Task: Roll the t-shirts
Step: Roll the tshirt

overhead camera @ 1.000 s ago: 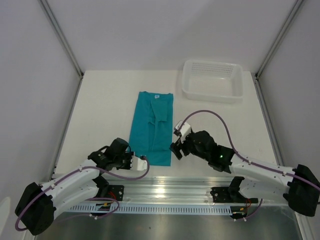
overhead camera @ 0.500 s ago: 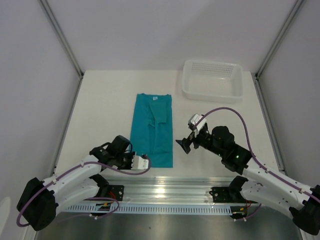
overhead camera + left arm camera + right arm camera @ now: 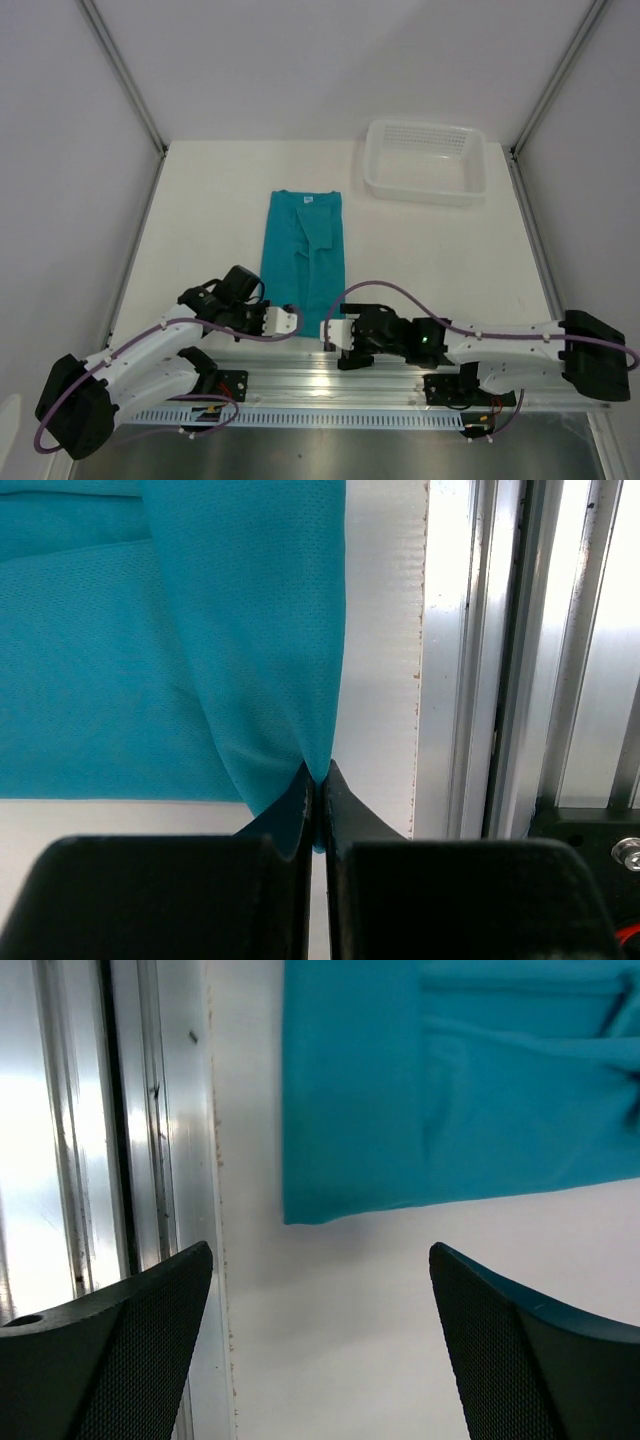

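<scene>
A teal short-sleeved t-shirt of soft plain fabric (image 3: 303,250) lies folded into a long narrow strip on the white table (image 3: 200,220), in the middle of the top view, its small white neck label (image 3: 308,199) at the far end. The left hand (image 3: 320,780) is clamped on the strip's near corner at lower left, the cloth pulled up into a peak between its closed fingers. The right hand (image 3: 320,1260) sits low just beside the near corner at lower right, fingers spread wide apart with nothing between them. A white perforated plastic basket (image 3: 425,192) stands well apart at upper right.
</scene>
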